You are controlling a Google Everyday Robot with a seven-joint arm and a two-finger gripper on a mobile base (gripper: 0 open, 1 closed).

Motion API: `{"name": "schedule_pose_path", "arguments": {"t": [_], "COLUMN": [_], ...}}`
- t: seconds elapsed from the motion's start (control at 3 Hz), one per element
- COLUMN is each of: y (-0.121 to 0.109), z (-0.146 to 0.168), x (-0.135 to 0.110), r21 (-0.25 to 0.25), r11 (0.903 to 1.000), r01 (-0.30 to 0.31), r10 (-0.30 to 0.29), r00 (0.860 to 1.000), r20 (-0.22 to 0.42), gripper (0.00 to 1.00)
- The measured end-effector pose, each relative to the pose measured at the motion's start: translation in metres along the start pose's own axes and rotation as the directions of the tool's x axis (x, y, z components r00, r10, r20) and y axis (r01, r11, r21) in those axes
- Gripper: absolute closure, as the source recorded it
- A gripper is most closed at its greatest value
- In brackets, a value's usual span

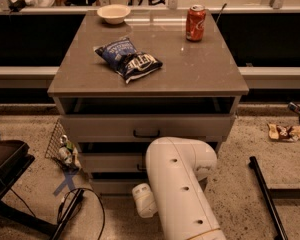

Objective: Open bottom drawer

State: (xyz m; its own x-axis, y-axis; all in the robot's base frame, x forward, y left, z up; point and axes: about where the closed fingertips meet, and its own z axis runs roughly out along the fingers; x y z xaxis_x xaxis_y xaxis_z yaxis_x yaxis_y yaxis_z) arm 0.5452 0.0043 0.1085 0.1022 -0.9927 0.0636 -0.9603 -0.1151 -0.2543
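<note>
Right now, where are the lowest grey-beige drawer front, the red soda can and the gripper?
lowest grey-beige drawer front (110,185): camera view, bare left part.
red soda can (195,23): camera view, middle of its side.
gripper (143,200): camera view, white end, low before that drawer front.

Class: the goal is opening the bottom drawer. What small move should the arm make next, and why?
Probably ease the hand forward to the handle of the bottom drawer. The hand hangs low in front of that drawer, which looks shut; its handle is hidden behind the arm.
</note>
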Motion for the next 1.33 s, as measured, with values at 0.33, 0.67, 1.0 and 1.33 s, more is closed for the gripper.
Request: {"name": "schedule_pose_path", "arguments": {"t": [0.33,0.67,1.0,1.33], "y": [0.001,0.002,0.011,0.033], "z": [0.001,0.001,-0.015,-0.028], "x": [0.000,0.001,0.002,0.005], "r21": [-0.001,-0.002,0.002,-0.013], "r11": [1.0000,1.0000,0.9999,0.9996], "r01": [0.000,0.000,-0.012,-0.024], "r10": [0.000,0.000,0.012,0.023], "r00": [1.000,1.000,1.000,0.999], "r20": [-0.001,-0.001,-0.013,-0.033], "gripper": [0.64,0.88,1.00,1.00]}}
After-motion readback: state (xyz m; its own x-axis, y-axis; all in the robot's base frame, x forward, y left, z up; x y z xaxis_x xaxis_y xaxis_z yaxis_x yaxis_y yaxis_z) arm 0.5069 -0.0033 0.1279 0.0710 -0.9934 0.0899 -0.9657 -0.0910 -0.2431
